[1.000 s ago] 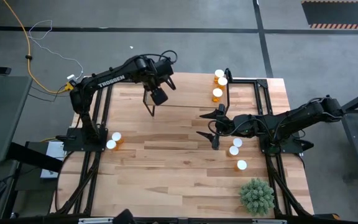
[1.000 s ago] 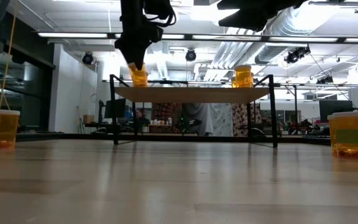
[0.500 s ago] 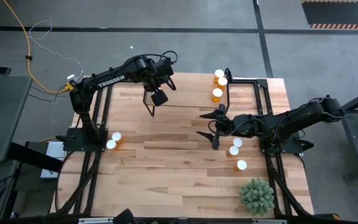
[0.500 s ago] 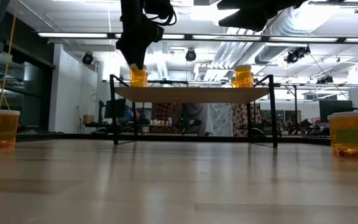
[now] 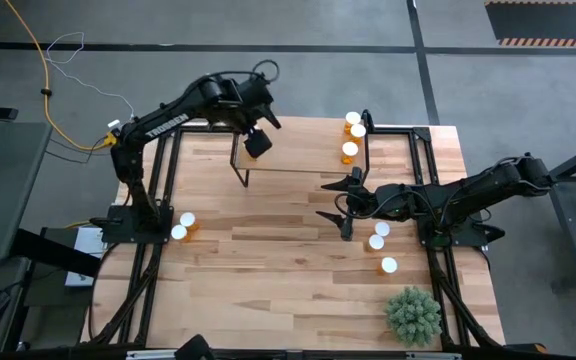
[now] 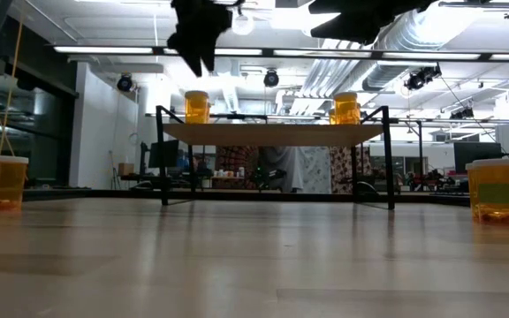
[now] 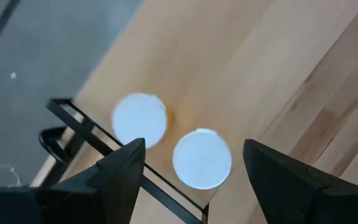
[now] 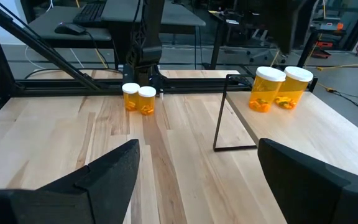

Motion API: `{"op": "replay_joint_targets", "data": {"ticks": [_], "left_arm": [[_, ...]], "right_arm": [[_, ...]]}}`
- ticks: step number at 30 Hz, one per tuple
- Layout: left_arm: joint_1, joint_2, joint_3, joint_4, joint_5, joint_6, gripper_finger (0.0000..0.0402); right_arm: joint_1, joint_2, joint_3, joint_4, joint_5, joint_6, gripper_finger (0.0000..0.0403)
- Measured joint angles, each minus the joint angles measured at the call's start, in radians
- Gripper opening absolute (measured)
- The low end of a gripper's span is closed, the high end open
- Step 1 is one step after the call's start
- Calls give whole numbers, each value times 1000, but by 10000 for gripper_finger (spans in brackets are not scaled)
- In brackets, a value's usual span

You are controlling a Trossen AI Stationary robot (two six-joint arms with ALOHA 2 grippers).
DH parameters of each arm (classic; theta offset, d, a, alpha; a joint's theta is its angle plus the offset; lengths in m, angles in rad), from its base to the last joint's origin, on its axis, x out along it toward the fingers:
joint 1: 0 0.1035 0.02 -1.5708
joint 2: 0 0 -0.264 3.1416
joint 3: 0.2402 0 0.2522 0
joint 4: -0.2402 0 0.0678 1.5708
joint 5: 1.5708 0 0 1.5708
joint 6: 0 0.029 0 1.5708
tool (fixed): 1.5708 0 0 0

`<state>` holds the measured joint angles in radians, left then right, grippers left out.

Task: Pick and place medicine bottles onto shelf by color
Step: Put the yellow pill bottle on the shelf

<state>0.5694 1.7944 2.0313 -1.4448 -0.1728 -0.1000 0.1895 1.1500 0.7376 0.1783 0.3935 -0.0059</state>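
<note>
Above the left end of the shelf (image 5: 298, 160), your left claw (image 5: 258, 141) hangs with its jaws spread and nothing between them; in the low view it sits clear of the white-capped medicine bottle (image 6: 197, 107) standing on the shelf board below it. The left wrist view looks straight down between the fingers (image 7: 120, 177) onto two round white caps (image 7: 202, 158), one beside the other, next to a black leg of the shelf. At the shelf's far-right end you have three more bottles (image 5: 353, 135) clustered together, one of them showing in the low view (image 6: 345, 109) on the board. Your right claw (image 5: 336, 200) waits over the counter (image 5: 268, 270) near the middle, jaws wide and holding nothing. Three bottles (image 5: 380, 245) stand on the counter just by it, and two more (image 5: 182, 226) sit by the left arm's base. A green spiky plant (image 5: 413, 314) occupies the near-right corner.
</note>
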Motion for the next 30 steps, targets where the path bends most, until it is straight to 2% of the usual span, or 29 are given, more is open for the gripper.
{"op": "replay_joint_targets", "data": {"ticks": [3, 7, 9, 13, 18, 22, 26, 30], "left_arm": [[-10, -53, -12, 81, -4, -1, 262], [-42, -183, -154, 265, 4, -1, 262], [-74, -271, -273, 374, 8, -6, 262], [-162, -484, -589, 651, 12, -38, 262], [-299, -750, -1017, 1107, 11, -98, 262], [-407, -897, -1305, 1483, 12, -97, 262], [-475, -972, -1496, 1756, 11, -74, 262], [-502, -996, -1567, 1830, 10, -40, 262]], "right_arm": [[0, 0, 0, 0, 0, -2, 319], [0, 0, 0, 0, -1, -2, 319], [0, 0, 0, 0, -6, -2, 319], [0, 0, 0, 0, -8, -2, 319], [0, 0, 0, 11, -9, -2, 319], [0, 0, 0, 23, -9, -2, 319], [0, 0, 0, 45, -10, 28, 319], [1, 0, 0, 62, -11, 89, 319]]}}
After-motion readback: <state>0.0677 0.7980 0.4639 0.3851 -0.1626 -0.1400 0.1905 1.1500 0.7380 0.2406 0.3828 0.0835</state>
